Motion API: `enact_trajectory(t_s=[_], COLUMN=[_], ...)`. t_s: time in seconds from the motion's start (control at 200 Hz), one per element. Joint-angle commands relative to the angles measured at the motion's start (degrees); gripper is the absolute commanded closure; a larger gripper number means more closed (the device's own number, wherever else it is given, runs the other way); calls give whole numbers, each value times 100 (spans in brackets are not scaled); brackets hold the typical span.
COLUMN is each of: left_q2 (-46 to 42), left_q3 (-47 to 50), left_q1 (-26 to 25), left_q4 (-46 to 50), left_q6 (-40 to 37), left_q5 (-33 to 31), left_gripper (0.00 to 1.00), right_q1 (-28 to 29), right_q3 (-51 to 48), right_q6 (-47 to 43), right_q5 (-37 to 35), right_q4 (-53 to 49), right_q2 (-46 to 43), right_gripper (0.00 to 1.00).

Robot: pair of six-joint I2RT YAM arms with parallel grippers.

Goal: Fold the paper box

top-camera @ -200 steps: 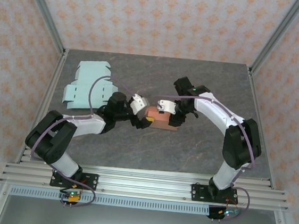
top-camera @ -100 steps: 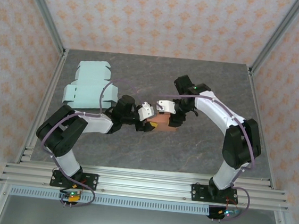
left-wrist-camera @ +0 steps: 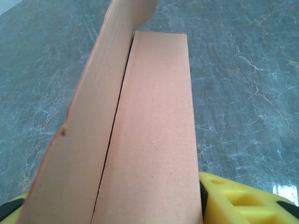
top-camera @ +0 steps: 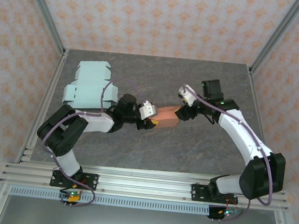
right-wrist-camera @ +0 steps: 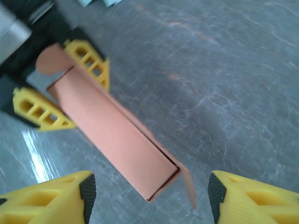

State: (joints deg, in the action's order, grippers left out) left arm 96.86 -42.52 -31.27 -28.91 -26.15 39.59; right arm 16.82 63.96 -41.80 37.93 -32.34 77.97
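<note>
The paper box (top-camera: 166,115) is a salmon-orange cardboard sleeve lying mid-table with its length running left to right. My left gripper (top-camera: 151,122) is shut on its left end. In the left wrist view the box (left-wrist-camera: 149,140) runs away from the camera, a rounded flap stands up along its left side, and a yellow finger (left-wrist-camera: 243,198) presses its right edge. My right gripper (top-camera: 186,112) hovers open just off the box's right end. In the right wrist view that open end (right-wrist-camera: 161,179) and a loose flap sit between my spread fingers (right-wrist-camera: 51,196), untouched.
Flat pale-blue box blanks (top-camera: 88,84) lie at the back left of the grey marble table (top-camera: 199,149). Aluminium frame posts (top-camera: 51,32) stand at the back corners, with patterned walls behind them.
My right gripper has let go of the box, opened and drawn back to the right. My left gripper moved right and closed on the box's left end.
</note>
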Motion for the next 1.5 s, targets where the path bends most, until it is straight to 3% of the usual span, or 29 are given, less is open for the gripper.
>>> enact_trajectory(t_s=[0.0,0.06,0.145,0.25,0.606,0.741,0.936,1.066,1.492], left_q2=[62,78,130,114,164,185,209,196,250], left_q3=[-188,-230,-236,-288,-331,-357,-424,-373,-454], left_q1=[-29,-37,-32,-31,-34,-29,-29,-31,-50], left_q4=[3,43,-14,78,113,97,157,25,45], left_q6=[160,198,237,248,272,408,518,585,693], left_q5=[-118,-114,-160,-198,-126,-233,-537,-664,-815], left_gripper=[49,49,49,48,48,48,48,49,49], right_q1=[-186,-192,-197,-197,-85,-60,179,479,672], right_q3=[-21,-74,49,426,1335,1454,947,758,1124], right_q6=[1502,1487,1420,1271,298,188,1087,1729,2684], right_q5=[153,-29,-403,-370,-786,-527,-762,-948,-1140], right_q4=[-36,-70,-179,-412,-913,-1201,-741,-514,-583], right_q2=[63,110,340,779,1752,1807,1418,1352,1593], right_gripper=[37,40,53,62,64,84,87,97,98])
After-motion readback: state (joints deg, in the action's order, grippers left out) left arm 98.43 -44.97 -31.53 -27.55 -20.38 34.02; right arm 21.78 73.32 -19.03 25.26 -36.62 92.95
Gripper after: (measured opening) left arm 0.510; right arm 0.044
